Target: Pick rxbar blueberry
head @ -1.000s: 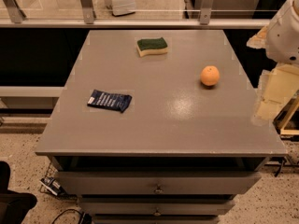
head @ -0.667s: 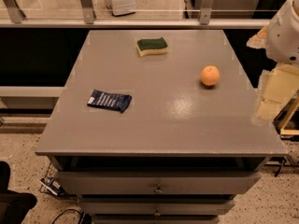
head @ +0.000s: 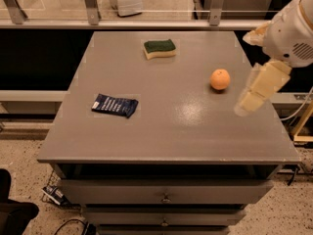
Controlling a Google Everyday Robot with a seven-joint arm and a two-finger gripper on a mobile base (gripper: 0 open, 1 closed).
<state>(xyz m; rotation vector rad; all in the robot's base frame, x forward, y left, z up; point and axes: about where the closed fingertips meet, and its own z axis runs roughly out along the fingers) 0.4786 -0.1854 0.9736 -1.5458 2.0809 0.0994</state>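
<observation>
Gripper (head: pixel 247 104) hangs at right of frame, slanting down-left, grip state indiscernible; orange (head: pixel 220 79) near it, rxbar blueberry (head: pixel 115 105) well apart at left.

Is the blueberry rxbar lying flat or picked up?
Lying flat: the rxbar blueberry rests on the table, left side; the gripper hangs apart over the right edge.

1 high view down onto table (head: pixel 171 136), end effector (head: pixel 248 102) at right

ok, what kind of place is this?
Likely a lab or test area: grey table with drawers, glass railing behind, cables on the floor. Gripper hangs at the table's right edge.
</observation>
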